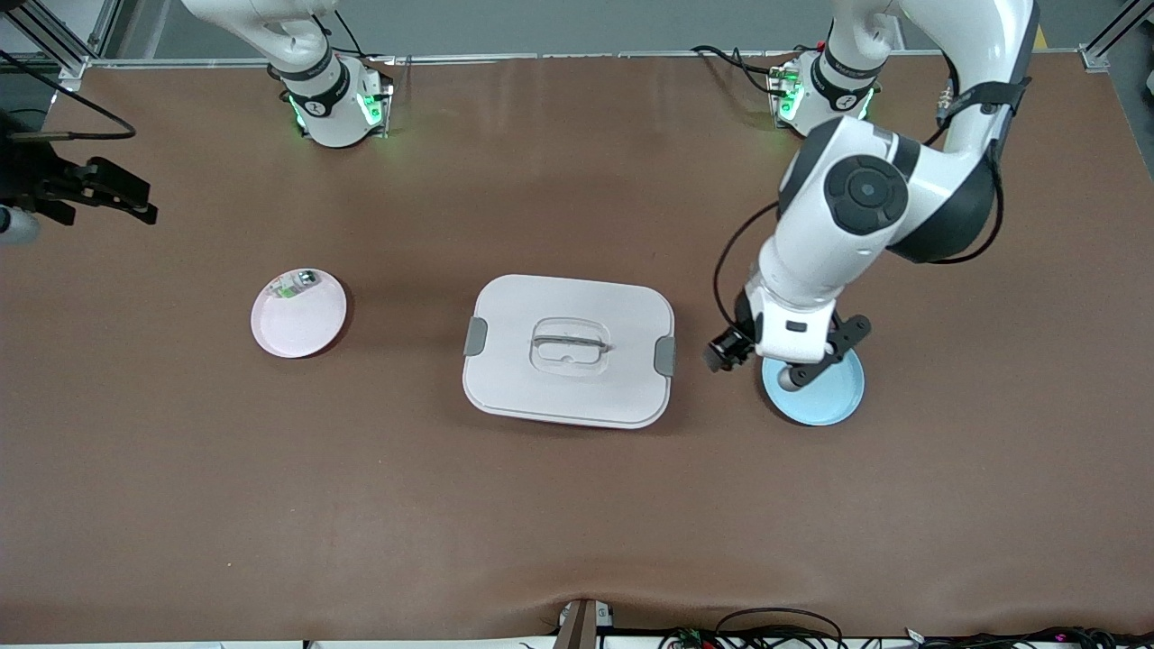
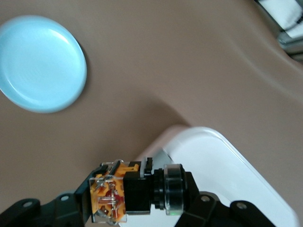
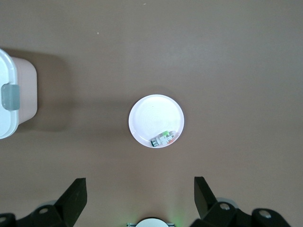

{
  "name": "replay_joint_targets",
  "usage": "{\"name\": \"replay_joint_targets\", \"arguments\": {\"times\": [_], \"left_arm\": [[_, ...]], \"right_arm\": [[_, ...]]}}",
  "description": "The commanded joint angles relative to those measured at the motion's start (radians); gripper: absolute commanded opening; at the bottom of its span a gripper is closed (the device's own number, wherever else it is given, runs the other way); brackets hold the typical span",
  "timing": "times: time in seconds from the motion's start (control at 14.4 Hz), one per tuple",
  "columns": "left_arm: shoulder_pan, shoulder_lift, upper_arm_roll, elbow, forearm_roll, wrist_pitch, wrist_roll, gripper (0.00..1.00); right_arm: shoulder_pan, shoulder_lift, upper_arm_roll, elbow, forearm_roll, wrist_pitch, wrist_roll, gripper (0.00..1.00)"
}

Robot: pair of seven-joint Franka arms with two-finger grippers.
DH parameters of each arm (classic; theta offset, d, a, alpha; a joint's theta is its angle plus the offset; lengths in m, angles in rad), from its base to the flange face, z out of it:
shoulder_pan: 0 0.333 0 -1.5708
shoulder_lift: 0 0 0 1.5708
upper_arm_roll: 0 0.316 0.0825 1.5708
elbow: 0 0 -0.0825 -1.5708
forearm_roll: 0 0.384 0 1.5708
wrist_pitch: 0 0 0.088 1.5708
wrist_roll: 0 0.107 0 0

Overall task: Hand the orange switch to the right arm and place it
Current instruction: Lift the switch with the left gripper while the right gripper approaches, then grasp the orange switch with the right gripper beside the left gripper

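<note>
The orange switch (image 2: 135, 191), with a black body, a clear orange block and a round ringed end, is gripped between my left gripper's (image 2: 137, 201) fingers. In the front view the left gripper (image 1: 798, 370) holds the switch (image 1: 790, 379) high over the table, between the white box and the light blue plate (image 1: 825, 395), which also shows in the left wrist view (image 2: 40, 64). My right gripper (image 3: 139, 191) is open and empty, high over the table beside the pink plate (image 3: 151, 113). Its black hand shows at the front view's edge (image 1: 117, 194).
A white lidded box (image 1: 568, 347) with grey latches sits mid-table between the plates; it also shows in the left wrist view (image 2: 227, 175) and the right wrist view (image 3: 12, 99). The pink plate (image 1: 302, 329) holds a small white-and-green part (image 1: 297, 284), seen also in the right wrist view (image 3: 164, 138).
</note>
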Motion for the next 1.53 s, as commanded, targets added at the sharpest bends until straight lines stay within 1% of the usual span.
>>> {"name": "replay_joint_targets", "arguments": {"times": [0.0, 0.07, 0.14, 0.21, 0.35, 0.42, 0.56, 0.63, 0.69, 0.76, 0.9, 0.97, 1.04, 1.25, 1.32, 1.46], "left_arm": [[-0.031, 0.03, -0.006, 0.079, -0.09, -0.028, -0.109, 0.0], [-0.047, 0.041, -0.008, 0.104, -0.091, -0.028, -0.161, 0.0], [-0.072, 0.05, -0.008, 0.125, -0.091, -0.028, -0.221, 0.0], [-0.089, 0.061, -0.01, 0.145, -0.093, -0.028, -0.275, 0.0], [-0.123, 0.076, -0.008, 0.179, -0.131, -0.025, -0.361, 0.0], [-0.133, 0.082, -0.008, 0.191, -0.152, -0.019, -0.396, 0.0], [-0.144, 0.085, -0.01, 0.213, -0.189, -0.011, -0.482, 0.0], [-0.15, 0.087, -0.011, 0.214, -0.214, -0.009, -0.51, 0.0], [-0.169, 0.087, -0.01, 0.216, -0.243, 0.001, -0.542, 0.0], [-0.173, 0.087, -0.011, 0.216, -0.27, 0.029, -0.579, 0.0], [-0.204, 0.097, -0.014, 0.216, -0.324, 0.058, -0.626, 0.0], [-0.206, 0.097, -0.014, 0.216, -0.37, 0.058, -0.637, 0.0], [-0.206, 0.097, -0.014, 0.216, -0.425, 0.058, -0.637, 0.0], [-0.209, 0.101, -0.014, 0.216, -0.53, 0.058, -0.642, 0.0], [-0.222, 0.105, -0.014, 0.216, -0.544, 0.058, -0.647, 0.0], [-0.239, 0.116, -0.014, 0.216, -0.548, 0.06, -0.659, 0.0]], "right_arm": [[0.065, 0.004, -0.005, 0.019, 0.0, -0.053, 0.007, 1.0], [0.091, 0.001, -0.005, 0.021, 0.001, -0.087, 0.018, 1.0], [0.11, -0.001, -0.004, 0.021, 0.004, -0.09, 0.051, 1.0], [0.131, -0.002, -0.002, 0.021, 0.026, -0.09, 0.093, 1.0], [0.127, -0.004, -0.01, 0.007, 0.191, -0.096, 0.13, 1.0], [0.125, -0.008, -0.011, -0.013, 0.245, -0.093, 0.156, 1.0], [0.134, -0.036, -0.008, -0.066, 0.312, -0.05, 0.265, 1.0], [0.136, -0.062, -0.007, -0.118, 0.364, -0.009, 0.276, 1.0], [0.136, -0.106, -0.007, -0.199, 0.414, 0.058, 0.276, 1.0], [0.138, -0.172, -0.005, -0.306, 0.457, 0.154, 0.276, 1.0], [0.16, -0.292, 0.015, -0.504, 0.492, 0.342, 0.276, 1.0], [0.188, -0.324, 0.016, -0.563, 0.518, 0.411, 0.276, 1.0], [0.217, -0.331, 0.015, -0.588, 0.556, 0.457, 0.276, 1.0], [0.23, -0.324, 0.019, -0.602, 0.674, 0.554, 0.282, 1.0], [0.243, -0.324, 0.027, -0.614, 0.699, 0.586, 0.282, 1.0], [0.285, -0.32, 0.035, -0.636, 0.709, 0.657, 0.302, 1.0]]}}
